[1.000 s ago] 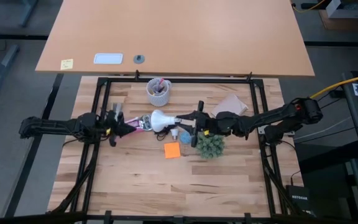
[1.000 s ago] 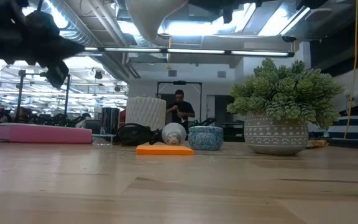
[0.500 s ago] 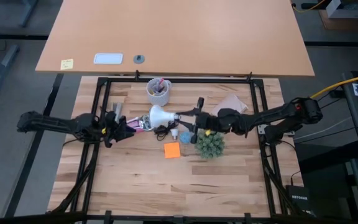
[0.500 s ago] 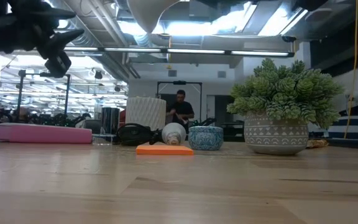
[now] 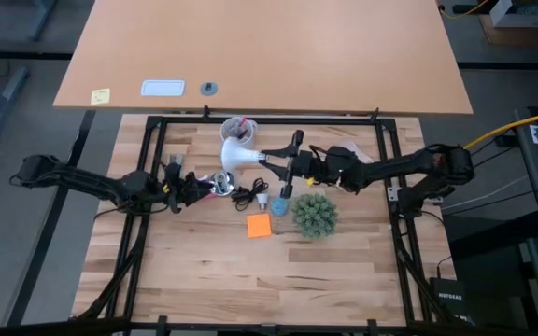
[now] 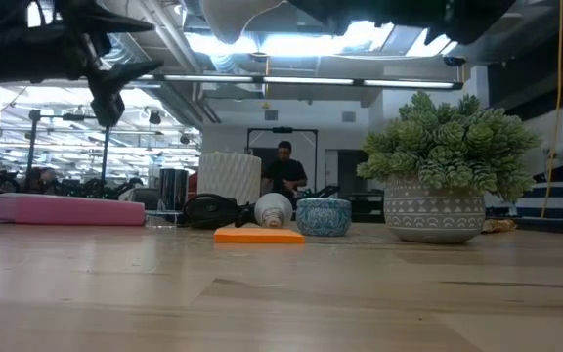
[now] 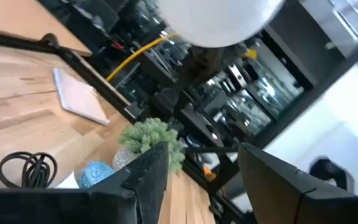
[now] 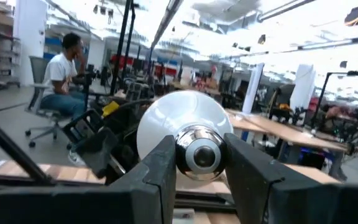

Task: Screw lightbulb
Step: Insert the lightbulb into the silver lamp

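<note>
Two arms are being used over the table (image 5: 194, 271), and the bulb is not yet being threaded in.

- Left gripper (image 5: 191, 189) is being kept well above the table at the left side, jaws spread and nothing between them. It is higher than the socket (image 5: 220, 181), whose black cord is lying on the wood.
- Bulb (image 5: 239, 155) is being held in the air, up and right of the socket, clearly apart from it.
- Right gripper (image 5: 274, 164) is clenched on the bulb's narrow metal base. The dome is pointing away from that arm.

Step, as judged: bulb is being carried and positioned, not screwed in. Next move calls for the socket to be steadied and the base lined up with its mouth. A regrip is probably needed, since the base is being covered by the right fingers (image 8: 157, 171).
</note>
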